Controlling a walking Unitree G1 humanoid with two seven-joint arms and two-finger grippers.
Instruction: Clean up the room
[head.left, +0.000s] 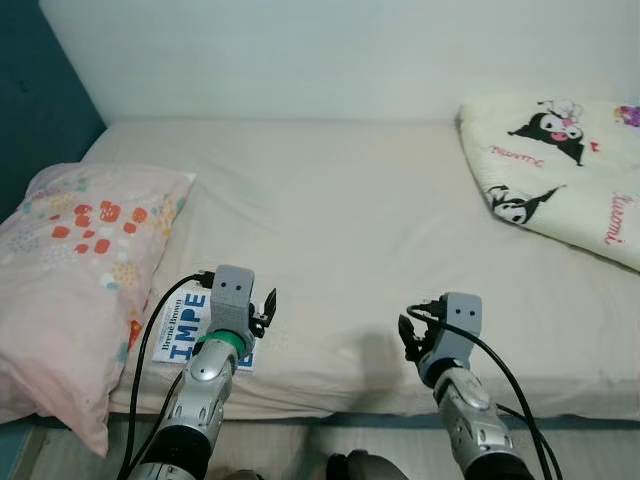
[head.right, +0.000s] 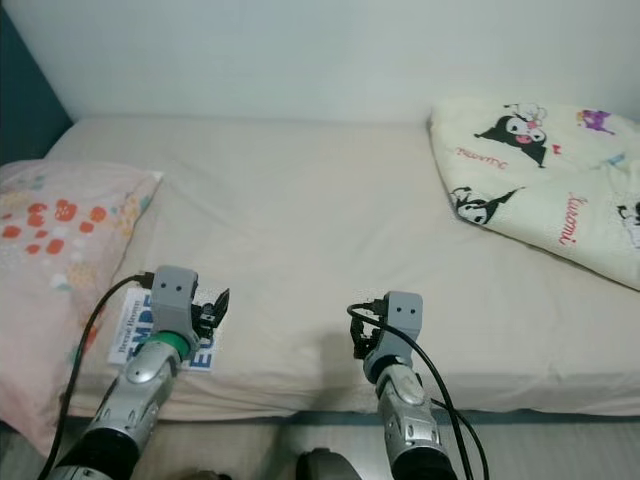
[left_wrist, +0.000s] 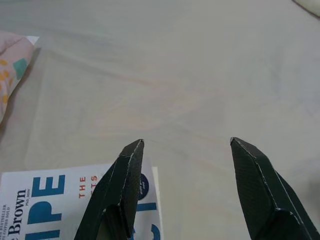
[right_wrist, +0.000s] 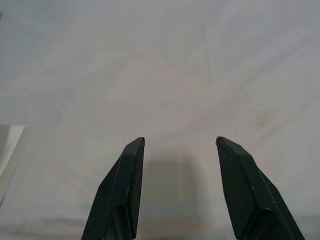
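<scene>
The bed (head.left: 350, 230) looked mostly in order but the tidying was, by the look of it, barely begun. A white book with blue lettering (head.left: 182, 330) lay flat near the bed's front edge toward its left end, just beside the floral pillow (head.left: 70, 270) that sat at the left end and hung over the front left corner. At the far right corner a cream blanket printed with cartoon characters (head.left: 560, 170) lay bunched or loosely folded; whether it counted as put away could not be told. The left gripper (left_wrist: 185, 150) hovered directly over the book, its two black fingers spread wide with nothing between them, one finger above the book's cover and the other over bare sheet. The right gripper (right_wrist: 179, 145) hung over the bare sheet near the front edge around the middle of the bed, well apart from the book, its fingers also spread wide and empty. Nothing was held, so the book was judged the thing in hand and not yet picked up; it was left to be grasped and carried off, and the pillow probably wanted squaring on the bed afterwards.
</scene>
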